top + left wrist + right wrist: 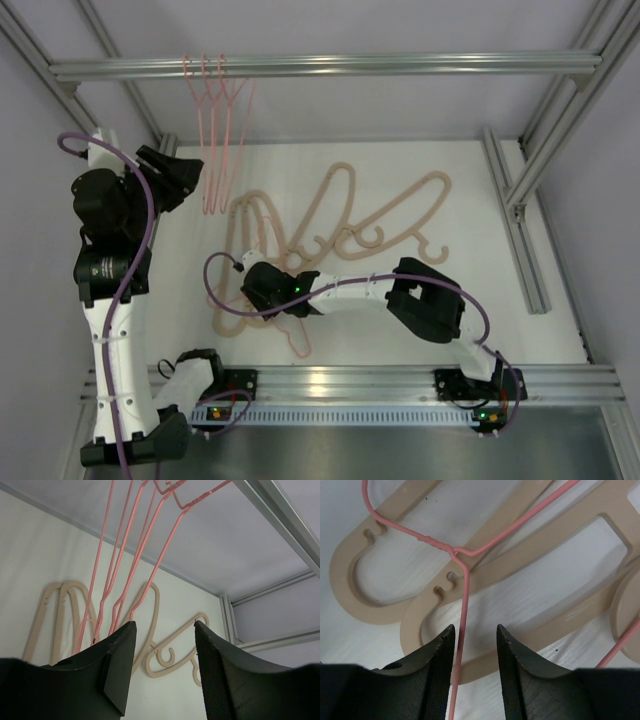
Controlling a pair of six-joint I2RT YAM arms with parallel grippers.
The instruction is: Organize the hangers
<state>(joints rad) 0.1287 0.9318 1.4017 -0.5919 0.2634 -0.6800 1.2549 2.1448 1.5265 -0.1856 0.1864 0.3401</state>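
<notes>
On rail (400, 65), three pink hangers (213, 130); below, four beige (335, 205), one pink (465, 595).

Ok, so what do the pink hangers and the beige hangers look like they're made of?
The pink hangers look like thin metal wire with a smooth pink coating; the neck is twisted the way wire is. The beige hangers look like thick, flat, matte board, possibly wood or moulded plastic. They have cut notches and even edges, and no grain shows.
</notes>
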